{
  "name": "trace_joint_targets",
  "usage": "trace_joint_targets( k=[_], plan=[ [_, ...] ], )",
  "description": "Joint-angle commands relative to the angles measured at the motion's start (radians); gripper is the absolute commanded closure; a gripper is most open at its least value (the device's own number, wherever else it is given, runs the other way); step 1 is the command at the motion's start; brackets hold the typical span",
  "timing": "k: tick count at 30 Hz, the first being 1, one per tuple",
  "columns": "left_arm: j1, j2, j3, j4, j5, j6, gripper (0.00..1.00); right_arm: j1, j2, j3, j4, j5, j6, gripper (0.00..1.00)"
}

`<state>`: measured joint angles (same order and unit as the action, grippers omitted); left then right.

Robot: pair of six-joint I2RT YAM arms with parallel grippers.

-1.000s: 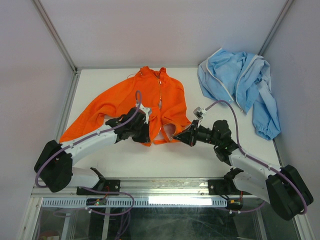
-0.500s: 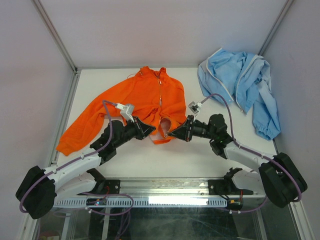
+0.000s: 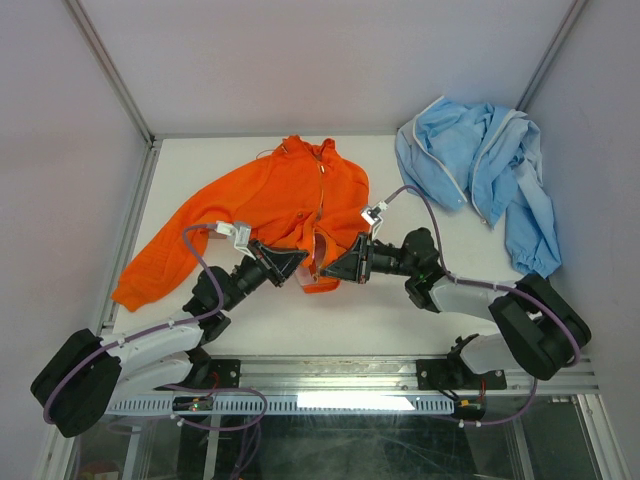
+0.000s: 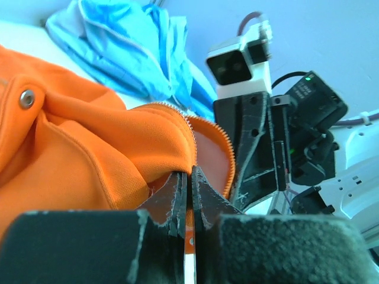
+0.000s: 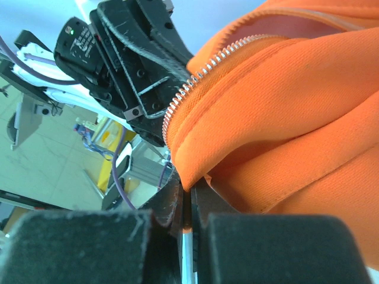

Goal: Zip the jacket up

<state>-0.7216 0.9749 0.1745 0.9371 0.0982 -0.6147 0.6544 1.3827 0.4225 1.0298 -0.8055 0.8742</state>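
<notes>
Comparing with half-second ago, we see the right arm swung inward: left gripper and right gripper each pinch jacket hem beside open zipper; jacket lies on tabletop. We judge zipper ends ready for mating.

No writing, number or brand can be read in any view. The metal snap on the jacket, upper left of the left wrist view, is too blurred to show any stamp. The black board at upper right is likewise unreadable.
</notes>
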Motion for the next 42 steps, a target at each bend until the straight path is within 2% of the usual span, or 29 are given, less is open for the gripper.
trace_joint_targets(
  k=[1,7,19,33,42],
  plan=[
    [-0.024,-0.002,-0.025,0.3,-0.016,0.121,1.0,0.019,0.027,0.039,0.208,-0.008,0.116,1.0],
    [-0.037,0.025,-0.033,0.371,-0.009,0.172,1.0,0.036,0.043,0.058,0.204,0.001,0.111,1.0],
    [-0.075,0.041,-0.036,0.385,-0.053,0.227,1.0,0.06,0.047,0.065,0.245,0.048,0.131,1.0],
    [-0.091,0.043,-0.051,0.414,-0.061,0.226,1.0,0.064,0.058,0.042,0.294,0.125,0.161,1.0],
    [-0.092,0.012,-0.061,0.412,-0.101,0.227,1.0,0.065,0.071,0.026,0.283,0.1,0.167,1.0]
  ],
)
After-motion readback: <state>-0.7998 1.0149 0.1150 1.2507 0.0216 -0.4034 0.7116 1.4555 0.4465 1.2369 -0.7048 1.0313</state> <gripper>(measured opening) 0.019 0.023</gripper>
